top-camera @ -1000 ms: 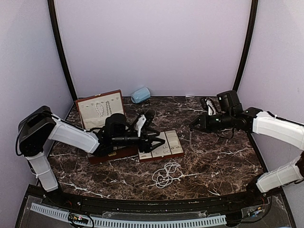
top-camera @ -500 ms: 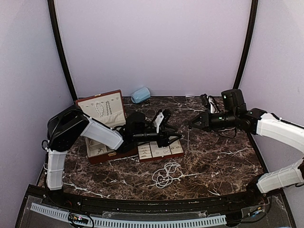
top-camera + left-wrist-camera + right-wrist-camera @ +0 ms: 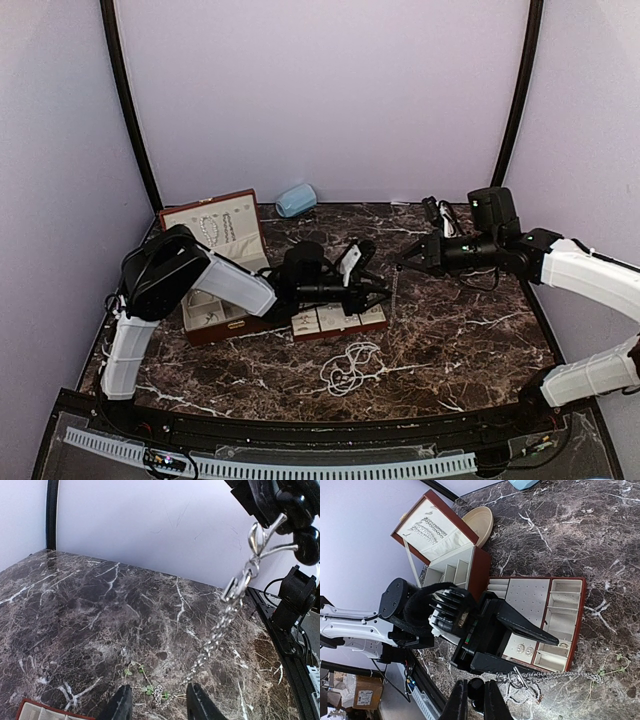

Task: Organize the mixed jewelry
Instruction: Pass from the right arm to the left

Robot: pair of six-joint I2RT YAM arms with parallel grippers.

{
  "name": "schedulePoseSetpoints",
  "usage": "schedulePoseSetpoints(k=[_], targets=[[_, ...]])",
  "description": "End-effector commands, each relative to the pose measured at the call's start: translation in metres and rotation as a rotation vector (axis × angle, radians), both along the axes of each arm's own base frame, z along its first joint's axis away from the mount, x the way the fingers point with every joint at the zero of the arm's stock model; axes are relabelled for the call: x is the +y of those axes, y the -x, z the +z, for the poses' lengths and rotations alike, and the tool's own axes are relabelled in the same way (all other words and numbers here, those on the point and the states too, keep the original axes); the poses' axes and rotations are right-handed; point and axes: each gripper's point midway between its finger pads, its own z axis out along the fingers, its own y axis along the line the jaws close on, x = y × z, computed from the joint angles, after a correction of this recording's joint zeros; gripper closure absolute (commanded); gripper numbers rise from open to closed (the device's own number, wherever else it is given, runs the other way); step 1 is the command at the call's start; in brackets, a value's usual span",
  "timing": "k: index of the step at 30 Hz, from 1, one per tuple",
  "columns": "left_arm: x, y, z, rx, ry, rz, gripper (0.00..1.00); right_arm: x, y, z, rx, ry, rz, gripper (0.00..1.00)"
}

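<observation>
My right gripper (image 3: 405, 262) is shut on the toggle end of a silver chain (image 3: 220, 630), which hangs from it down to the marble. In the right wrist view the right gripper (image 3: 476, 700) pinches that chain (image 3: 560, 676) near its clasp. My left gripper (image 3: 388, 290) reaches across the open tray (image 3: 372, 321). In the left wrist view the left gripper (image 3: 159, 707) stands open, its jaws on either side of the chain's lower end. A thin strand with green leaves (image 3: 135, 672) lies there too. A white bead strand (image 3: 350, 366) is heaped on the table in front.
The reddish-brown case (image 3: 212, 238) stands open at the back left, with strands on its lid. Its tray holds a pair of earrings (image 3: 525, 650) in small compartments. A pale blue object (image 3: 296, 200) lies by the back wall. A cream bowl (image 3: 477, 522) sits behind the case.
My left arm has stretched right across the tray to the hanging chain, and its jaws have narrowed. The right gripper has stayed shut on the chain, shifting slightly.
</observation>
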Motion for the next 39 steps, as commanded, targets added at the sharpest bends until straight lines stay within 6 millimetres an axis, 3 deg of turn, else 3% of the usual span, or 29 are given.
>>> schedulePoseSetpoints(k=[1,22,39], targets=[[-0.009,0.006,0.010,-0.026,0.018,-0.029,0.60,0.001,-0.001,0.010,-0.036,-0.036,0.004,0.91],[-0.014,-0.006,0.005,-0.008,0.022,0.026,0.69,0.001,0.001,0.010,-0.029,-0.041,0.010,0.91],[-0.003,-0.003,-0.002,-0.017,0.010,0.055,0.67,-0.001,0.002,0.011,-0.033,-0.040,-0.005,0.90]])
